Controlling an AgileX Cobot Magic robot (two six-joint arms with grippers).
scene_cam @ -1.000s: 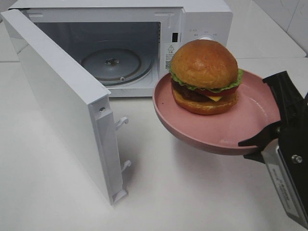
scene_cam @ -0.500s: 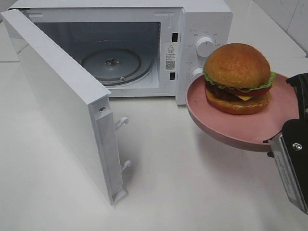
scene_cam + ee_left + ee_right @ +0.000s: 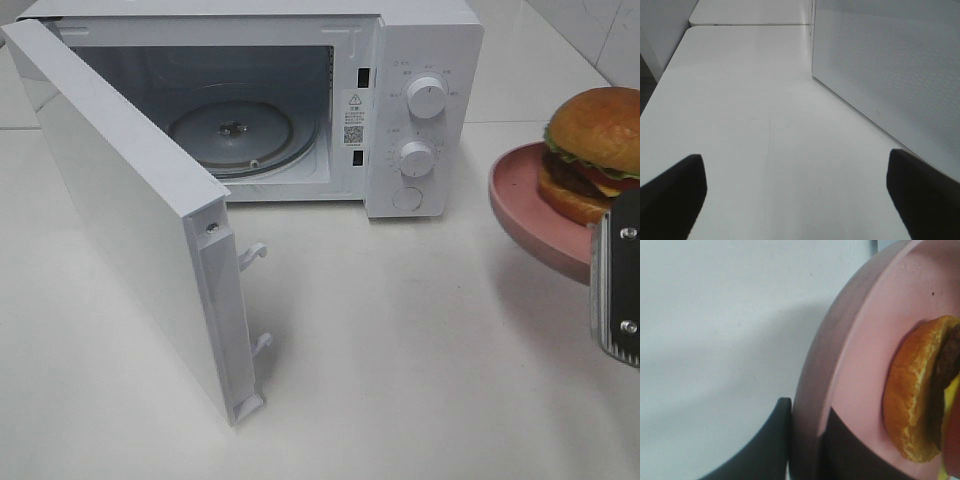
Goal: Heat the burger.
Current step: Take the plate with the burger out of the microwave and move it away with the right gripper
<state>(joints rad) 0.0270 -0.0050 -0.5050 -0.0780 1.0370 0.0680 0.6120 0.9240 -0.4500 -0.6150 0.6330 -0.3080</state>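
Pink plate [image 3: 525, 215] carries the burger [image 3: 592, 152]; microwave [image 3: 300, 100] cavity gapes bare.

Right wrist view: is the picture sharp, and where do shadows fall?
Right wrist view: the round pink plate and golden-brown burger look soft, and a grey shadow lies on the white table. Exterior high view: sharp, with a soft shadow under the plate.
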